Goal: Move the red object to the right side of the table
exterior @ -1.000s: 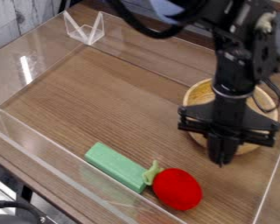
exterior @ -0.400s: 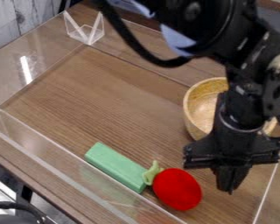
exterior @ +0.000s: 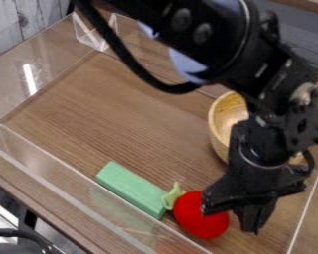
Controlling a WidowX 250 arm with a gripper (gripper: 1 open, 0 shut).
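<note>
Red object (exterior: 198,215) at bench (exterior: 122,109) near edge, toward near-right corner, against clear front wall. Pincer (exterior: 250,220) open, empty, pointing down, tips just right of fruit. Green block (exterior: 132,189) touching fruit's left side. Wooden bowl (exterior: 237,117) behind arm, by right edge.

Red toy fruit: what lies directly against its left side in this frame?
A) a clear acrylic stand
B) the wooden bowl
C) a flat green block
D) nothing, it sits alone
C: the flat green block ends right at the red toy fruit, meeting its green leafy tip, while the wooden bowl sits apart, further back on the table.
</note>
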